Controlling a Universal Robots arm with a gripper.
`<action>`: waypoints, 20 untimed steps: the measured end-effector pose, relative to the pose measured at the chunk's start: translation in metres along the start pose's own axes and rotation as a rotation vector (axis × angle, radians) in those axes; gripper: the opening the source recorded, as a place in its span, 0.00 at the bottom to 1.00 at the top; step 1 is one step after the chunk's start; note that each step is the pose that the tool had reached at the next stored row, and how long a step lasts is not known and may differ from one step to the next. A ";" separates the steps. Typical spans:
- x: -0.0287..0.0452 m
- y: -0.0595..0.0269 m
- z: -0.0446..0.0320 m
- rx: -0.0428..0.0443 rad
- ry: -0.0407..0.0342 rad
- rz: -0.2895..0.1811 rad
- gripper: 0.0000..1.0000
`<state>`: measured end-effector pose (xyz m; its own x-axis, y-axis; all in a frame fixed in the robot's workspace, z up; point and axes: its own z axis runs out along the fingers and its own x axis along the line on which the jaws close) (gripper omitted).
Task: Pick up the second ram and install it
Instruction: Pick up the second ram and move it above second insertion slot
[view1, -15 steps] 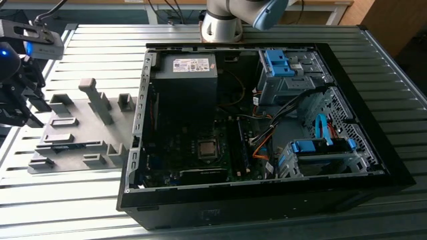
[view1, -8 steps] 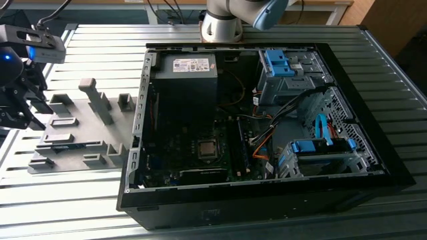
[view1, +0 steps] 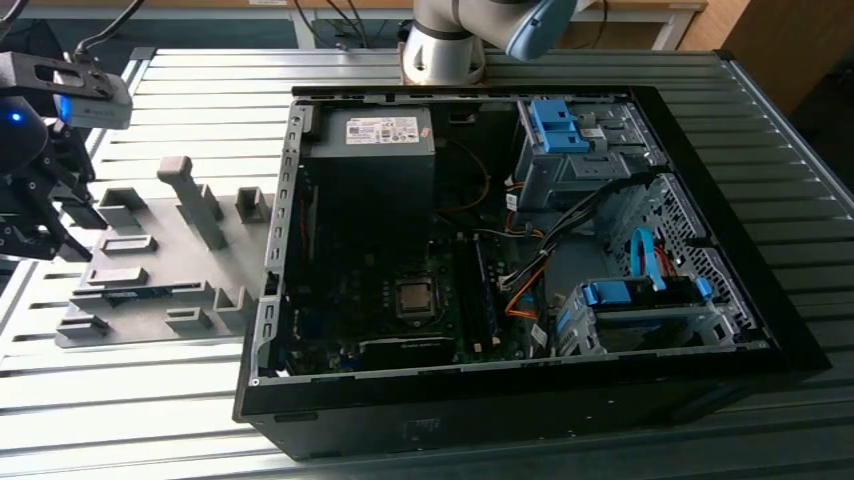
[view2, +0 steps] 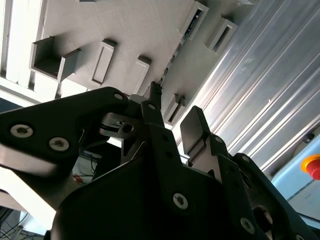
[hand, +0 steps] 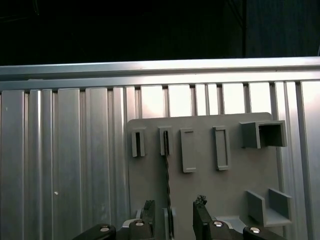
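While one open computer case (view1: 534, 400) takes up most of the slatted metal desk (view1: 747, 100), the single arm's end effector (view1: 38, 225) hangs at the exterior view's left, by one grey fixture plate (view1: 154, 215). The exterior view takes in the case's interior and shows one second ram (view1: 140, 293) as a blue-green strip lying on the plate, towards its near edge and well apart from the case.

The first wrist view looks onto the plate (hand: 150, 175), where four narrow holders stand in a row beside two open-sided boxes. There the second ram (hand: 167, 185) appears edge-on as a thin dark line running from one holder towards the end effector (hand: 175, 217).

In both wrist views the two fingers (view2: 192, 125) stand spread, gripping nothing, and the second ram (view2: 175, 52) lines up with the gap between them.
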<state>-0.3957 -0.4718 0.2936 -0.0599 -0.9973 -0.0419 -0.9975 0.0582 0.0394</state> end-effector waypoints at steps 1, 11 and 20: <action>0.0000 0.0006 0.0011 0.0002 0.0000 0.000 0.43; 0.0009 0.0027 0.0174 0.0001 0.0011 -0.027 0.43; 0.0033 0.0020 0.0310 -0.0001 0.0012 -0.031 0.43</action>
<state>-0.3991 -0.4737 0.2626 -0.0290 -0.9987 -0.0420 -0.9989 0.0274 0.0381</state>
